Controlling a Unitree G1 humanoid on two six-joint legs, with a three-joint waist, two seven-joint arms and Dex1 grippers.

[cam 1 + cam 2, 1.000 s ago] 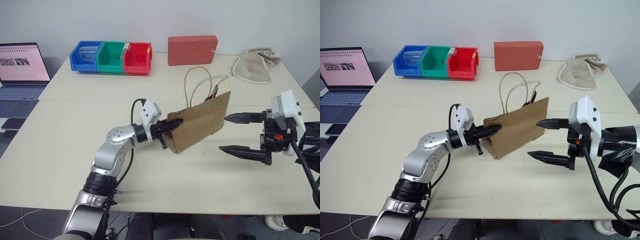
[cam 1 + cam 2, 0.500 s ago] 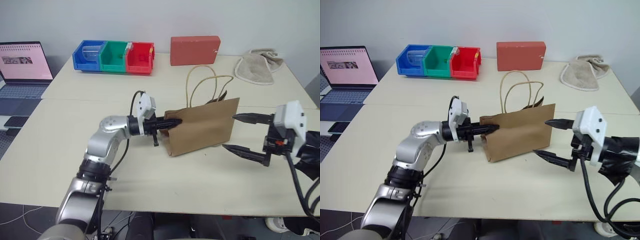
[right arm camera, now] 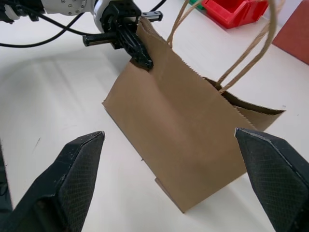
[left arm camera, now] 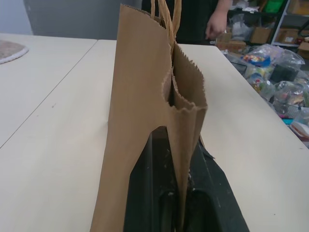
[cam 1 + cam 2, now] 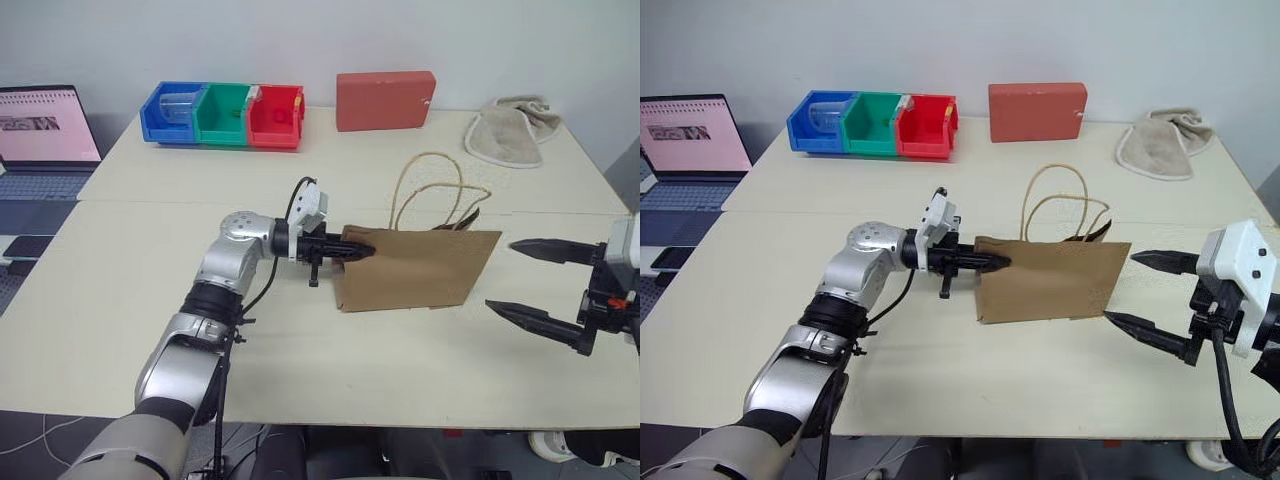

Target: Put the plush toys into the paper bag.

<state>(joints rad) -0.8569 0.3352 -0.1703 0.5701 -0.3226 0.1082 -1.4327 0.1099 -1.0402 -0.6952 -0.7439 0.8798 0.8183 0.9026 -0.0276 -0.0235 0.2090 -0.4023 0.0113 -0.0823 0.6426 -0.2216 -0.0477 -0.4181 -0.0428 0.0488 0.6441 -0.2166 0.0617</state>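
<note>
**Bag held upright, toys not yet in play**

Left to right across the surface (image 5: pixel 150 330):

- Laptop (image 5: pixel 45 135) at the far left edge, then blue/green/red bins (image 5: pixel 223 114) along the back. Not part of the job.
- Left pincer (image 5: pixel 355 251) is clamped down on the near top corner of the paper bag (image 5: pixel 415 270). The left wrist view confirms it: the black fingers (image 4: pixel 145 193) are pinched on a fold of the bag's paper edge. The bag stands upright on its base about mid-surface, cord handles (image 5: pixel 435 190) looping up, mouth only slightly parted.
- Red box (image 5: pixel 385 100) at the back centre, beige towel (image 5: pixel 512 130) at the back right. Both well apart from the bag.
- Right pincer (image 5: pixel 530 280) sits just beside the bag's right end, fingers spread wide, nothing between them, no contact with the paper.

Step in hand, as I read it: bag prep. The left side steadies the bag while the right is free. I can't locate the carrot or egg toys anywhere on the surface; whether either is already inside the bag can't be told, since the interior is hidden.

Next move calls for:
- a wider mouth; the current gap looks tight for dropping anything in
- the left grip opening to let go of the bag
- the right pincer either spreading the far rim or fetching a toy once one is found

Risk: thin paper could tear or fold at the pinched corner if pulled sideways.
</note>
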